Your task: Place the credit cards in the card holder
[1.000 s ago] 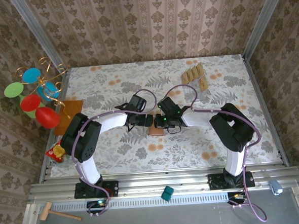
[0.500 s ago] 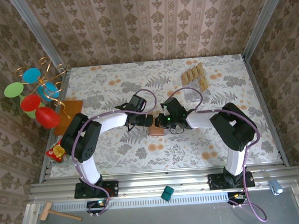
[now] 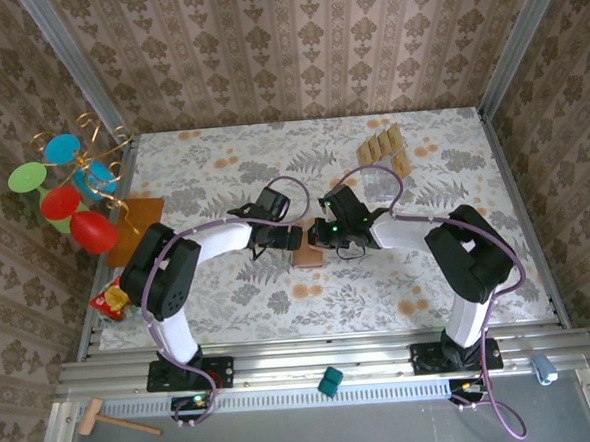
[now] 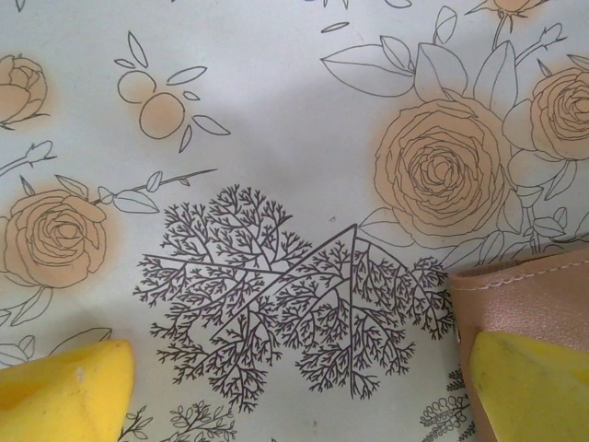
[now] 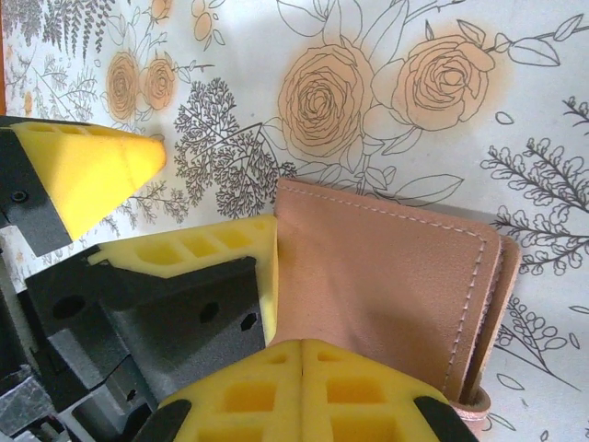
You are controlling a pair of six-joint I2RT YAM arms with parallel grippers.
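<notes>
Finding: you are at the opening step, with loading not begun. The holder [image 5: 377,276] lies folded shut on the table [image 3: 221,165], near the middle, and both hands have met over it. Your left hand [image 4: 301,354] stands wide. One pad sits on the bare cloth and the other rests over the holder's edge, so the hand straddles that edge and grips nothing. Your right hand [image 5: 304,354] is closed, its pads pressed flat together. The tips sit at the holder's near side, touching or just above the leather. I see nothing pinched between the pads, and I cannot tell whether they bear down on the cover. In the right wrist view the holder lies just beyond the right tips, with its stitched free edge to the right and its smooth fold against the left hand's nearer pad. The cards [image 3: 384,147] lie grouped at the far right of the table, well apart from both hands. Judgement: the next move calls for one hand to pin the lower leaf while the other catches the top flap and folds it back to bare the pockets. The wide left hand is better placed to hold the fold, but it must narrow on the edge first. Only then does a card need fetching. Risk: the leather may slide on the cloth if the flap is pushed rather than pinched.
</notes>
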